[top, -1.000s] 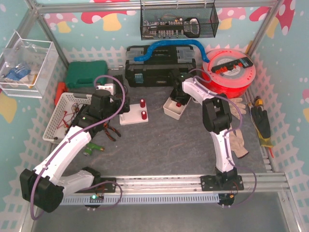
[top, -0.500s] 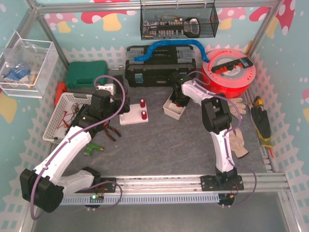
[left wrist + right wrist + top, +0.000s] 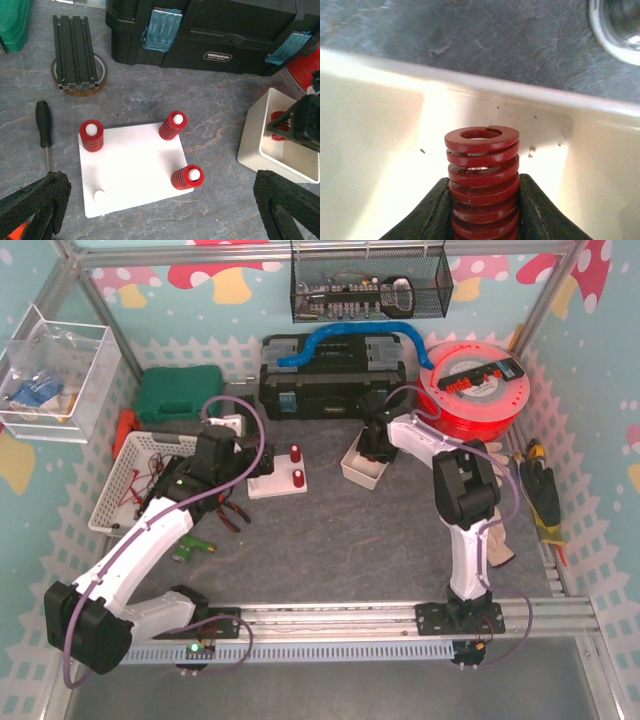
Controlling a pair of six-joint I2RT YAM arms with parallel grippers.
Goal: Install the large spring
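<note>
A white base plate [image 3: 132, 170] lies on the grey mat and also shows in the top view [image 3: 278, 483]. Three of its pegs carry red springs [image 3: 173, 125]. The near-left peg [image 3: 98, 196] is bare. My left gripper [image 3: 160, 210] is open and empty, hovering above the plate's near edge. My right gripper [image 3: 482, 210] is shut on a large red spring [image 3: 482, 170] and holds it upright inside the white tray [image 3: 370, 125]. The tray stands right of the plate [image 3: 352, 472].
A black toolbox [image 3: 330, 380] stands behind the plate and a red cable reel [image 3: 475, 385] at back right. A white basket [image 3: 130, 475] and a green case [image 3: 178, 395] are on the left. A screwdriver [image 3: 44, 120] and a black extrusion [image 3: 75, 55] lie left of the plate. A glove [image 3: 490, 530] lies right.
My right arm's elbow has swung to the right while its gripper stays in the tray, still shut on the spring. My left gripper has shifted slightly right over the plate.
</note>
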